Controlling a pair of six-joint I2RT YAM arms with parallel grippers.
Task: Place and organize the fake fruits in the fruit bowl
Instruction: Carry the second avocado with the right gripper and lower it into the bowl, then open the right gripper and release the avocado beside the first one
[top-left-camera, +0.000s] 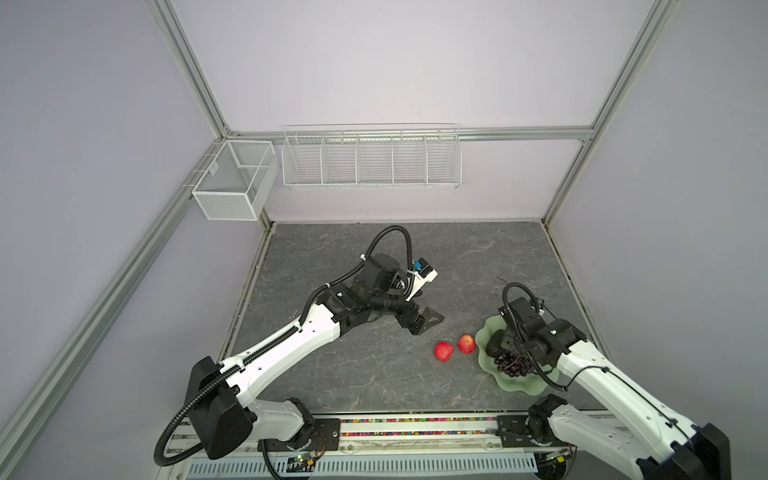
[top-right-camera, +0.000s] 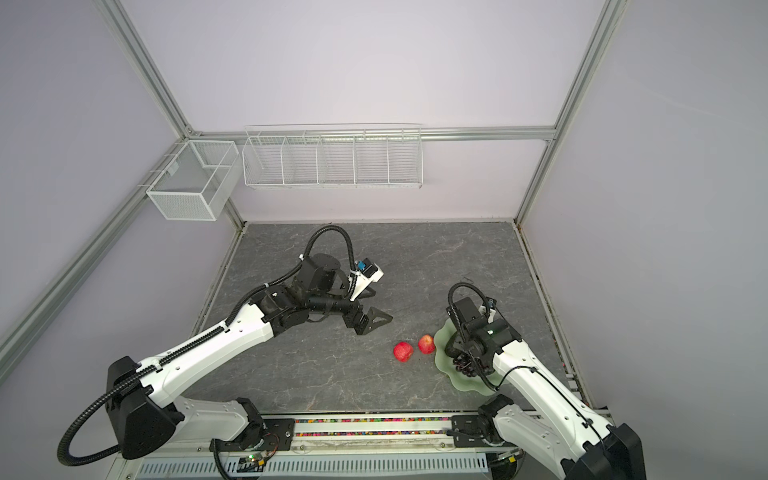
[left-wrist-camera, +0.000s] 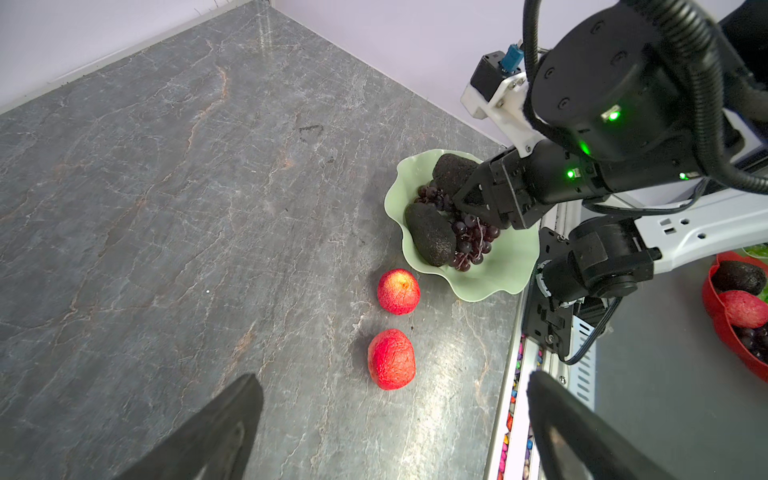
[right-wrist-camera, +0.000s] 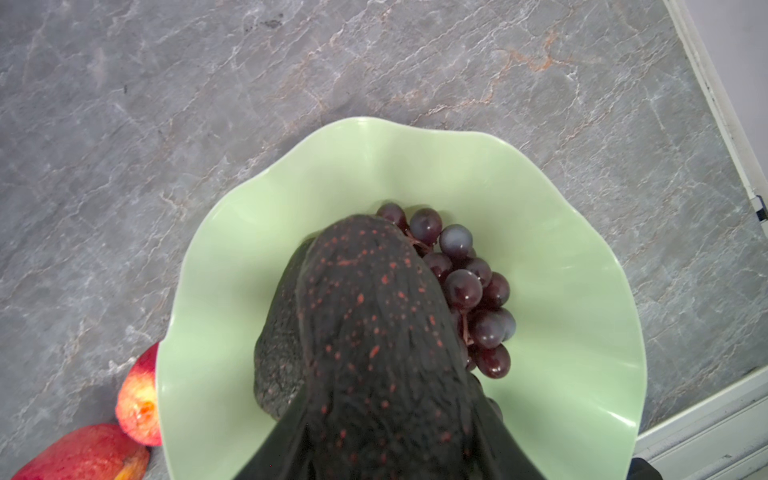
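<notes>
**Right arm.** The right fingers (left-wrist-camera: 471, 195) pinch one avocado (right-wrist-camera: 374, 332) by its sides and hold it over the bowl (top-left-camera: 523, 384). In the right wrist view a finger flanks the fruit on each side, and its narrow end points away from the wrist. I cannot tell whether the held avocado touches the fruit beneath it.

**Bowl.** It is pale green with a wavy rim. It sits on the table (top-left-camera: 374, 374) close to the right edge, toward the front right corner. Two things lie inside:
- The second avocado (left-wrist-camera: 430, 241) lies on its side, on the part of the bowl that faces the middle of the table.
- The grapes (left-wrist-camera: 471, 245) lie in the middle of the bowl, pressed against that avocado.

**Apples.** Both are on the table outside the bowl, on the side facing the middle of the table.
- The nearer apple (top-left-camera: 467, 344) sits just beside the rim. From the right wrist view the rim overlaps part of it.
- The farther apple (top-left-camera: 444, 351) sits close to the nearer one, with a narrow gap between them.

**Left arm.** The left fingers (top-left-camera: 431, 322) are spread wide and hold nothing. They hover over the middle of the table, near the apples but clear of them.

**Surroundings.** Two white wire baskets (top-left-camera: 370, 160) hang on the walls above the back edge and the back left corner.
</notes>
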